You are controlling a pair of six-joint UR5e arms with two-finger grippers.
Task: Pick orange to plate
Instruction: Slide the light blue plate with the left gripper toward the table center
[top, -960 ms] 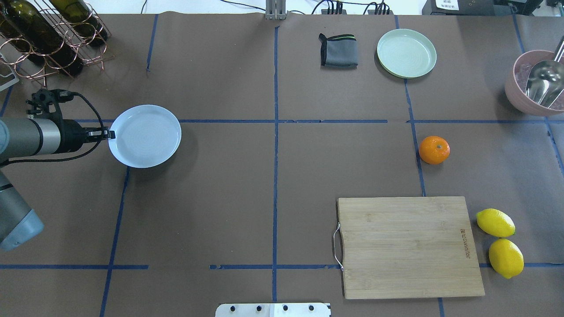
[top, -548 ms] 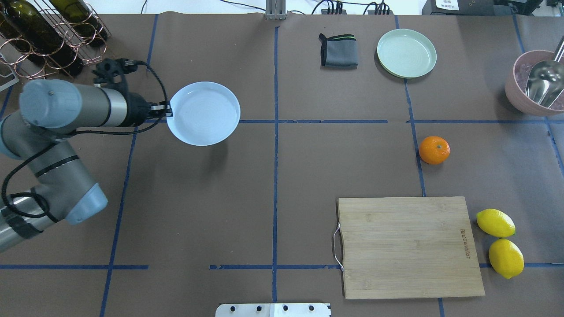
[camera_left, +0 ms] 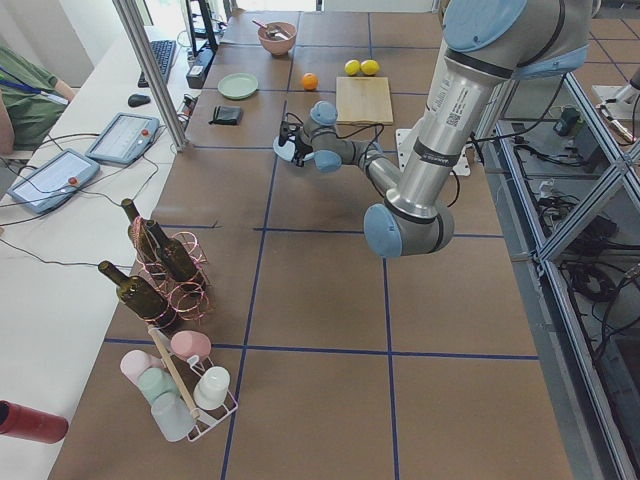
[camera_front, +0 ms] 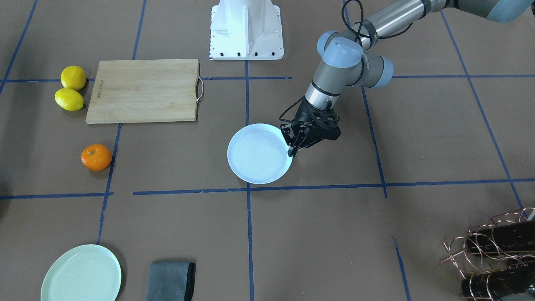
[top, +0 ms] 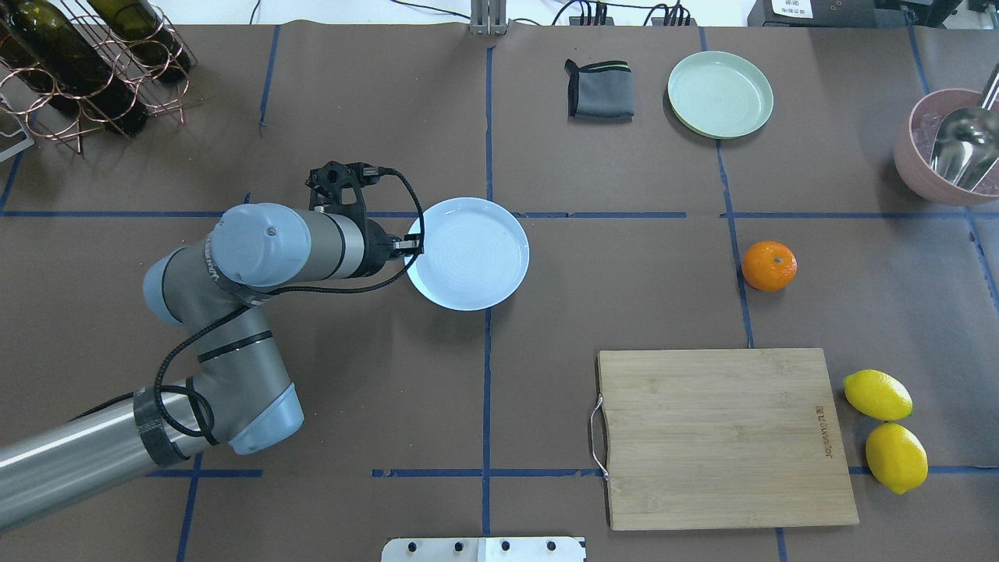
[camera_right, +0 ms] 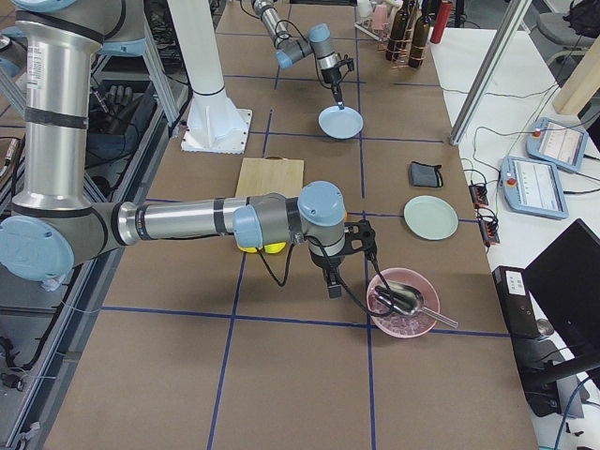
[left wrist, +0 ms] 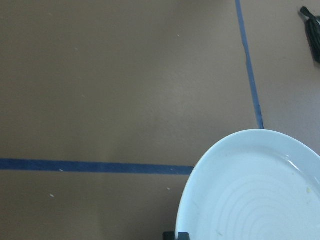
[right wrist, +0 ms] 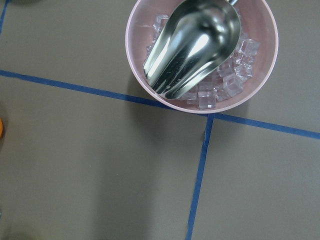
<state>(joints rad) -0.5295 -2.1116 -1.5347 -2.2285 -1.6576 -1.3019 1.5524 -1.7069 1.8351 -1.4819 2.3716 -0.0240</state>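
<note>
Left gripper (top: 412, 245) clamped on plate (top: 468, 254) rim, mid-table. Orange (top: 769, 266) on table at 3 o'clock from plate, well apart. Right gripper (camera_right: 334, 284) nearer orange; the two are apart.

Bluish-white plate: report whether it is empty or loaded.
Empty: the plate shows a bare ringed surface; the orange lies on the table, well apart.
</note>
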